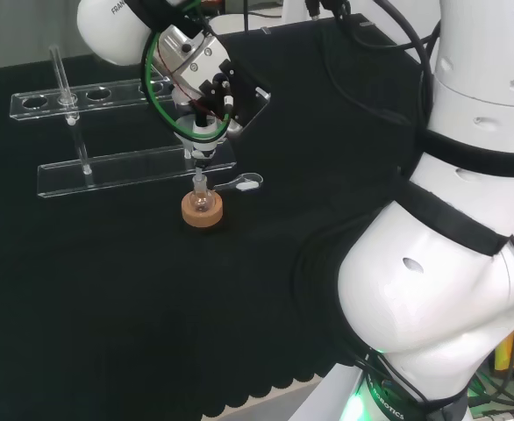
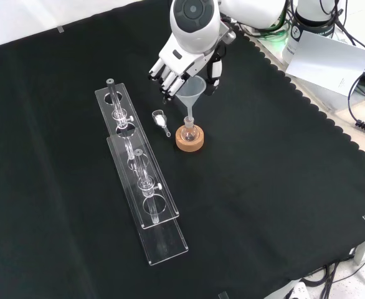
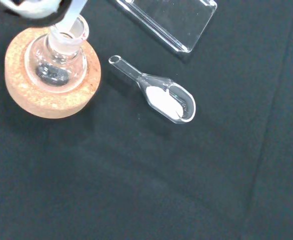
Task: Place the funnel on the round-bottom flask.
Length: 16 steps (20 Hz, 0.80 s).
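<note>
One scoop [image 3: 167, 101] holds white powder; funnel [image 2: 192, 93] stem enters flask [image 3: 56, 64].

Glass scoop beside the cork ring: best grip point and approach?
Pinch the scoop by its narrow tubular handle, coming from above. It lies flat on the cloth, the bowl holds white powder, and the handle end points toward the cork ring, so keep it level.

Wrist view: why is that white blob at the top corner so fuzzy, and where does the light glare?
In the wrist view the blurred white part of the hand sits too near the lens to focus, while the clear glass scoop with white powder looks crisp. In the head view the big white arm link looks bright. In the front view the clear plastic funnel is pale against the black cloth.
</note>
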Motion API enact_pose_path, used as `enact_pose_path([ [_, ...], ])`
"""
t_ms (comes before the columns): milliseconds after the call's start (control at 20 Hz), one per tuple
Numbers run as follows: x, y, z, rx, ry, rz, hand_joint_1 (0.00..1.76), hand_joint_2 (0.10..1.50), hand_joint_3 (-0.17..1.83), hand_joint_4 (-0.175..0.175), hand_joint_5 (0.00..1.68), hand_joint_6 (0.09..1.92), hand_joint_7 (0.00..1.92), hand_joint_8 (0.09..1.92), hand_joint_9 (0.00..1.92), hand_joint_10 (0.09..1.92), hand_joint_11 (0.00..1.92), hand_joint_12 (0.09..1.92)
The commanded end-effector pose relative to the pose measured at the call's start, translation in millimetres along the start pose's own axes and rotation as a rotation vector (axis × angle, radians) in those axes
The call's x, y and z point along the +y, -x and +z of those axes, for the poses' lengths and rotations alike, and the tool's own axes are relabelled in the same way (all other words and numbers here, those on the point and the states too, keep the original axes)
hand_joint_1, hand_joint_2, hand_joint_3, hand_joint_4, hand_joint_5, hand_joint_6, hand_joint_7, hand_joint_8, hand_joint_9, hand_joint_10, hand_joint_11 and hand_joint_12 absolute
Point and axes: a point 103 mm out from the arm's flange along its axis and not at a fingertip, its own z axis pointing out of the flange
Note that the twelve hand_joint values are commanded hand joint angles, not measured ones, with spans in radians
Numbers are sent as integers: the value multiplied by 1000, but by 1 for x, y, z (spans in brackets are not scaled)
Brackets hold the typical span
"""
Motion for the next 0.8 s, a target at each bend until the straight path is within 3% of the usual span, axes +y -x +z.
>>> enact_pose_path([
  [50, 4, -9, -1, -22, -10, 2, 778, 695, 542, -61, 413, 497, 460, 947, 809, 837, 213, 1358],
  [500, 11, 4, 14, 3, -3, 3, 778, 694, 543, -61, 411, 503, 457, 947, 807, 837, 211, 1358],
  [800, 12, 2, 16, -22, -9, -12, 777, 694, 543, -60, 409, 506, 447, 945, 798, 837, 207, 1358],
])
